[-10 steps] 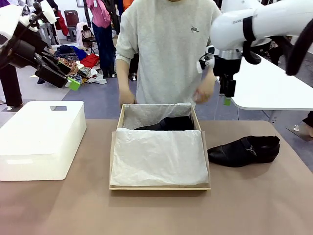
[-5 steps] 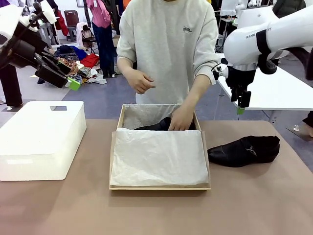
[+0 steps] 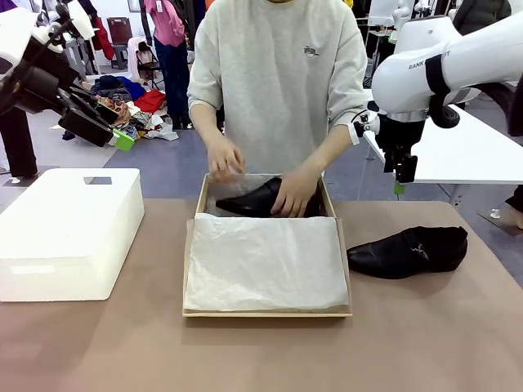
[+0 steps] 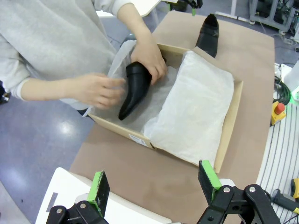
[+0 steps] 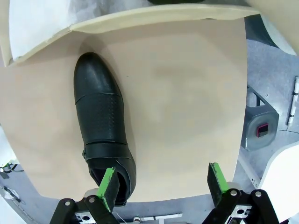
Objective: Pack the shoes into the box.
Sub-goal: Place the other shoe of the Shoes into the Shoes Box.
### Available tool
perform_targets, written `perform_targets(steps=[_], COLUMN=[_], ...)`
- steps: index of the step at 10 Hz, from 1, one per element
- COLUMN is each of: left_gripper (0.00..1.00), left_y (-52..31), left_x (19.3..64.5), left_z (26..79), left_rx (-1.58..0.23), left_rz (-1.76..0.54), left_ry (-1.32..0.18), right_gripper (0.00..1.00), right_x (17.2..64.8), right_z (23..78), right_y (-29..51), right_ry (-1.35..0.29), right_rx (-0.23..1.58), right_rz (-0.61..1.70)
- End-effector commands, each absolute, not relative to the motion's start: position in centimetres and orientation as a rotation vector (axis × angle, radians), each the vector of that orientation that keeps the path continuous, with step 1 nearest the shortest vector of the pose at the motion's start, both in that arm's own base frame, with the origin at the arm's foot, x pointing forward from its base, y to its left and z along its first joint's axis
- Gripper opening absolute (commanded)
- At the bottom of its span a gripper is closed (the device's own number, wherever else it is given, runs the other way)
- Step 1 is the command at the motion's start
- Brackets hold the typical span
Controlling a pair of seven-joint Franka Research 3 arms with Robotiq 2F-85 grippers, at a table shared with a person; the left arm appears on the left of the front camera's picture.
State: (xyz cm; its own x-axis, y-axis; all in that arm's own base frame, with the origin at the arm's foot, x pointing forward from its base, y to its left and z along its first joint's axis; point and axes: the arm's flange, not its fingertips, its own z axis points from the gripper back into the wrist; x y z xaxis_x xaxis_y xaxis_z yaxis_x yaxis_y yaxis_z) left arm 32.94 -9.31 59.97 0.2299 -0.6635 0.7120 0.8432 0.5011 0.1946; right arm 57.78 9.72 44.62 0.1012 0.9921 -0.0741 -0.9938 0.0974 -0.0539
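Shoe (image 3: 249,200) in far end of box (image 3: 265,313), person's hand (image 3: 296,192) on it; second shoe (image 3: 409,251) on table (image 3: 409,343) beside box. My left gripper (image 4: 152,175) and right gripper (image 5: 162,170) hang agape, empty.

In the front view, the person's hand (image 3: 296,192) covers the heel end of the shoe (image 3: 249,200) lying in the box (image 3: 270,312), and tissue paper (image 3: 265,261) hides the box's floor toward 6 o'clock. In the right wrist view, the other shoe (image 5: 100,121) loses its heel behind a finger (image 5: 108,185) of the right gripper (image 5: 161,169) at 7 o'clock. The box's label (image 4: 136,139) is too small to read.
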Motion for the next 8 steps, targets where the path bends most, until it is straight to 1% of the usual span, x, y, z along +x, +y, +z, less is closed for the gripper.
perform_targets(steps=[1, 6, 8], left_gripper=[1.00, 1.00, 1.00], left_y=[-9.2, -9.2, -9.2], left_x=[33.0, 33.0, 33.0], left_z=[60.0, 60.0, 60.0], left_rx=[-0.265, -0.265, -0.265], left_rz=[-1.062, -1.062, -1.062], left_ry=[-0.841, -0.841, -0.841], right_gripper=[1.00, 1.00, 1.00], right_x=[57.7, 57.8, 56.9], right_z=[45.0, 44.6, 45.2], right_y=[9.5, 9.7, 7.2], right_ry=[0.021, 0.020, -0.001], right_rx=[-0.102, -0.099, -0.069], right_rz=[1.465, 1.470, 1.458])
